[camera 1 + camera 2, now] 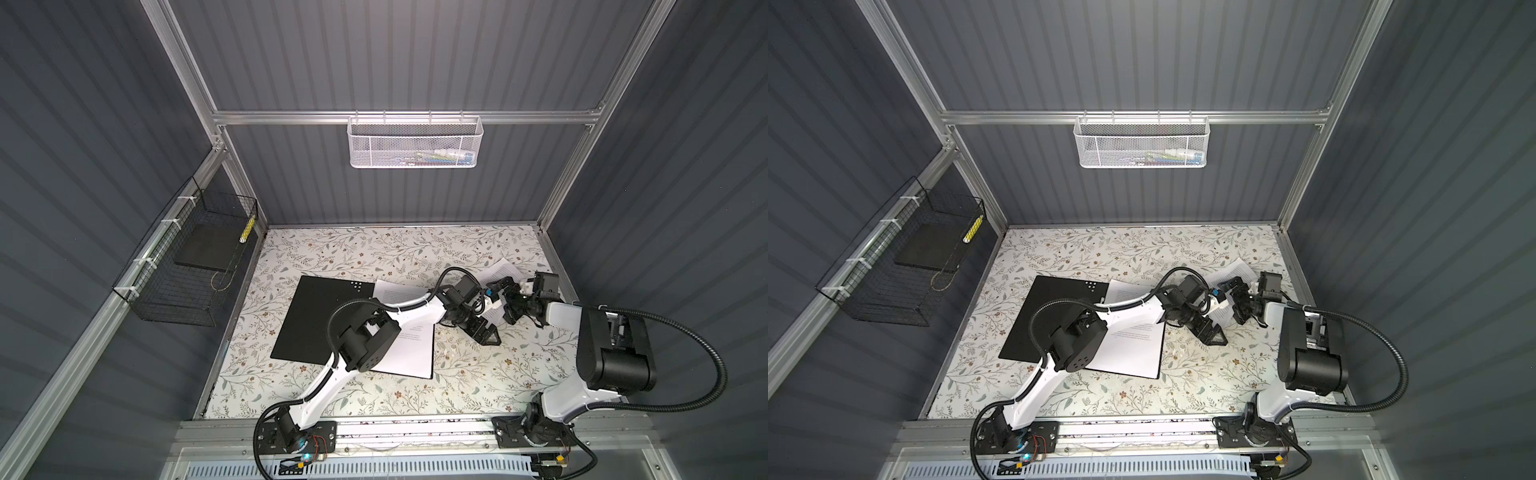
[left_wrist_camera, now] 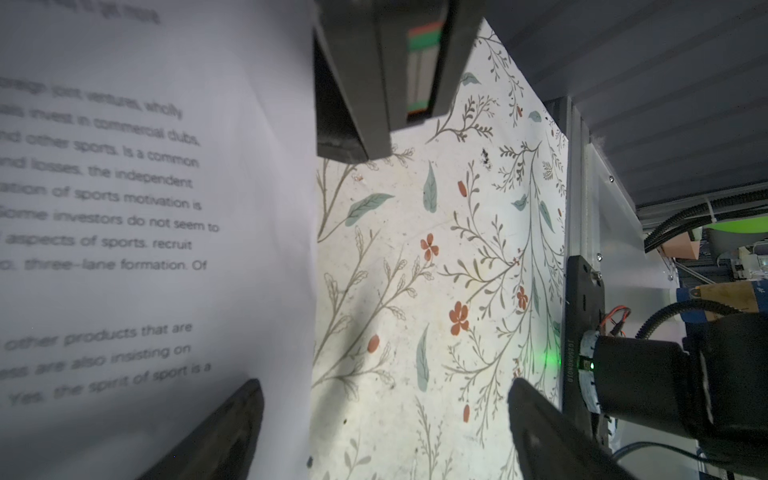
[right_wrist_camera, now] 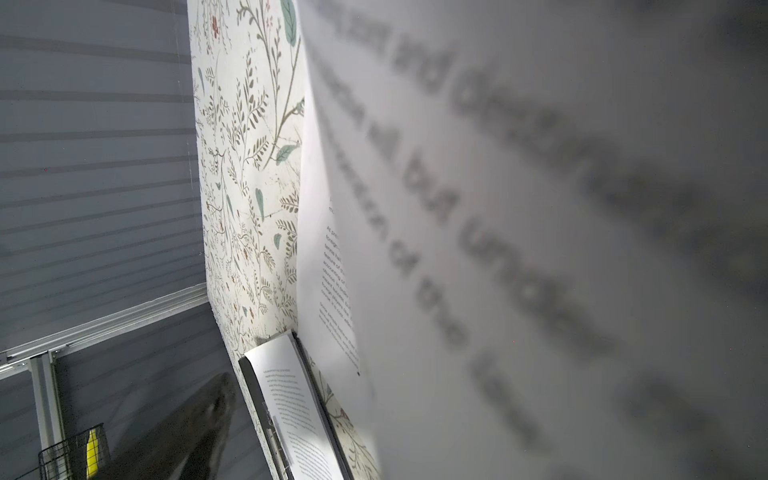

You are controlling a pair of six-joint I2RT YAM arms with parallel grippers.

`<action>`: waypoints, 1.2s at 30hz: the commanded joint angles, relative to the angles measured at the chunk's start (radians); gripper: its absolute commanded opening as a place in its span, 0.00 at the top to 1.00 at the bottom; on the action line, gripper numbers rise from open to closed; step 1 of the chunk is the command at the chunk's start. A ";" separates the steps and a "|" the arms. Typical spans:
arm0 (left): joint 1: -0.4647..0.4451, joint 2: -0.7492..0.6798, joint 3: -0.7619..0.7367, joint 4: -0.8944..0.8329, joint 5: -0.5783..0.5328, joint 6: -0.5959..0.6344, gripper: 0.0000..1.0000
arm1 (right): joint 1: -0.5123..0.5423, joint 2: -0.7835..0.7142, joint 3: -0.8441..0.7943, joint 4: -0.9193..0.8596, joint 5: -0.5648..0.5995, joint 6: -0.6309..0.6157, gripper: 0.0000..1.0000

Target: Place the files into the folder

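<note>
The folder (image 1: 320,320) (image 1: 1050,320) lies open on the floral table, black inside up. One of the files (image 1: 409,353) (image 1: 1138,353) rests on its right half beside the metal clip (image 3: 274,432). A loose printed sheet (image 1: 505,270) (image 1: 1235,270) (image 2: 145,208) (image 3: 540,208) sits right of the folder, partly raised off the table. My left gripper (image 1: 486,334) (image 2: 384,390) reaches across to it and stands open at the sheet's edge. My right gripper (image 1: 505,303) is open against the sheet. One finger (image 3: 195,419) shows, and the paper hides the other.
A black wire basket (image 1: 183,266) hangs on the left wall with a dark slab and a yellow item inside. A white mesh basket (image 1: 415,141) hangs on the back rail. The aluminium frame post and right wall (image 2: 577,187) stand close to both grippers.
</note>
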 commanded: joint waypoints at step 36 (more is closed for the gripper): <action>-0.010 0.058 -0.093 -0.119 -0.032 -0.043 0.07 | -0.018 -0.212 -0.289 0.151 0.173 0.091 0.58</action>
